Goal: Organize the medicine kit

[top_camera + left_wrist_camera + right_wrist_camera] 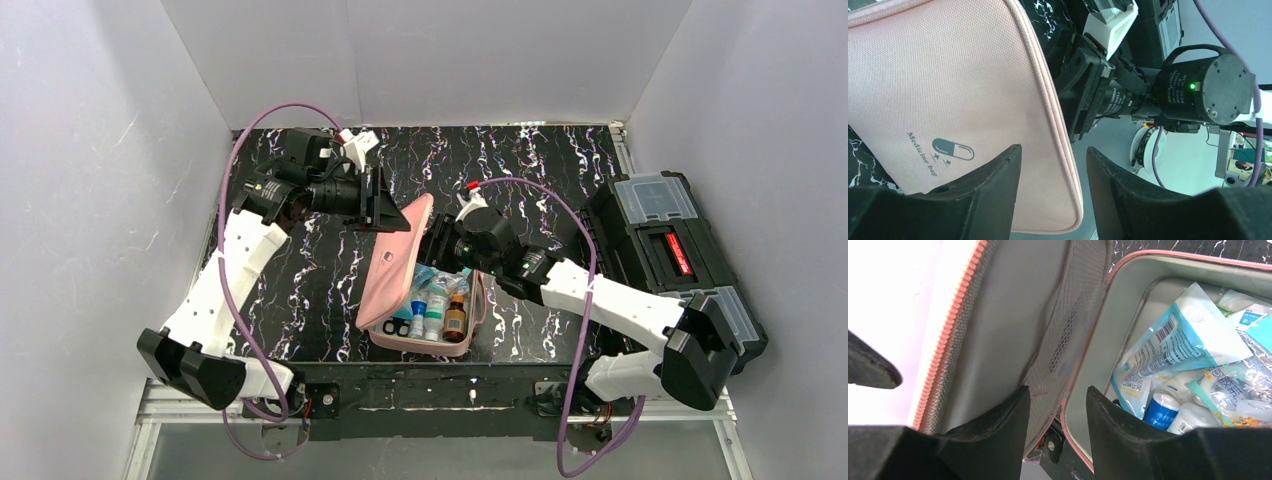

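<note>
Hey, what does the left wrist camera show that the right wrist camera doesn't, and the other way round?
Only the left wrist view shows the outside of the medicine kit, with the pill logo on its lid and the right arm beyond it. Only the right wrist view shows the grey lining, the mesh pocket, and the packets and bottles inside. Both show the kit's raised pink lid.

The left arm (225, 275) and right arm (620, 300) wear white shells over black joints; purple cables (262, 125) loop alongside; fingers (993, 185) are matte black.
</note>
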Tool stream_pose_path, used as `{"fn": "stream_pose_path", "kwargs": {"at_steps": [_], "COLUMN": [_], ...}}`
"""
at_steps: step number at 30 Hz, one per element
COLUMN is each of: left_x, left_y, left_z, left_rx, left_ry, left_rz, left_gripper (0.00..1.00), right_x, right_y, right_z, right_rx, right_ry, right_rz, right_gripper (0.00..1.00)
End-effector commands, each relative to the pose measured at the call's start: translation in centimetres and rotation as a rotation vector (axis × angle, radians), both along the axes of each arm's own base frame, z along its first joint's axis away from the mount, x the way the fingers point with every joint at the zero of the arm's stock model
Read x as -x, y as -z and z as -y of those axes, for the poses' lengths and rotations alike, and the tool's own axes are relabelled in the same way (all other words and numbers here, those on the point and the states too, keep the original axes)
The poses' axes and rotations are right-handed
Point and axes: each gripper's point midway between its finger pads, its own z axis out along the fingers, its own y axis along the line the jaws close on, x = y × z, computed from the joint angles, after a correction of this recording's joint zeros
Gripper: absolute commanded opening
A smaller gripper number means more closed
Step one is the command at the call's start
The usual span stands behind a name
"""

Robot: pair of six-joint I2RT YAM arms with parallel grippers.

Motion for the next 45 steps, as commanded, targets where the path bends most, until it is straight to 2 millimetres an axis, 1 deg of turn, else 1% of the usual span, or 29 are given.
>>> {"fn": "stream_pose_path", "kwargs": {"at_steps": [1,3,5,7,10,17,20,24,26,28,32,35,37,40,42,45], "left_x": [1.8,2.0,2.4,3.1,3.8,5.1,5.4,5.7,5.8,5.8,5.8,5.8,5.8,5.8,5.6,4.8], "left_y": [-2.2,-1.8,-0.8,0.2,2.2,6.5,8.2,10.0,10.8,11.3,12.3,13.1,13.8,14.5,14.9,14.5], "left_z": [-1.1,-1.6,-2.0,-2.6,-3.5,-5.6,-6.2,-6.9,-7.4,-7.7,-8.0,-8.3,-8.6,-9.0,-9.3,-9.3], "left_rx": [0.010,-0.005,-0.022,-0.029,-0.041,-0.088,-0.110,-0.139,-0.164,-0.179,-0.199,-0.215,-0.231,-0.252,-0.264,-0.261], "left_ry": [-0.018,-0.040,-0.058,-0.079,-0.136,-0.253,-0.286,-0.316,-0.333,-0.343,-0.358,-0.368,-0.379,-0.400,-0.413,-0.427], "left_rz": [0.065,0.072,0.064,0.063,0.059,0.044,0.028,0.009,0.006,0.003,-0.002,-0.006,-0.011,-0.011,-0.008,0.022], "left_gripper": [0.50,0.52,0.53,0.54,0.55,0.60,0.65,0.70,0.73,0.75,0.79,0.82,0.90,0.95,0.98,0.98], "right_x": [0.2,0.4,0.6,0.9,1.4,2.4,2.6,3.0,3.0,3.1,3.9,4.6,5.2,6.3,7.1,8.6], "right_y": [-1.2,-0.5,0.6,1.2,2.6,4.3,4.8,6.1,6.7,7.2,8.4,9.0,9.4,9.6,9.5,8.9], "right_z": [0.6,1.5,2.6,3.7,5.5,8.9,10.0,11.3,12.7,13.8,15.3,15.9,16.2,16.6,16.5,15.7], "right_rx": [-0.045,-0.010,0.040,0.072,0.104,0.173,0.207,0.267,0.327,0.371,0.417,0.437,0.447,0.451,0.436,0.387], "right_ry": [0.012,0.026,0.043,0.062,0.092,0.135,0.148,0.155,0.181,0.191,0.191,0.172,0.150,0.104,0.063,-0.030], "right_rz": [0.033,0.035,0.033,0.035,0.036,0.053,0.061,0.057,0.064,0.072,0.067,0.059,0.052,0.038,0.033,0.031], "right_gripper": [0.53,0.53,0.54,0.55,0.56,0.58,0.59,0.60,0.61,0.62,0.63,0.63,0.63,0.63,0.63,0.62]}}
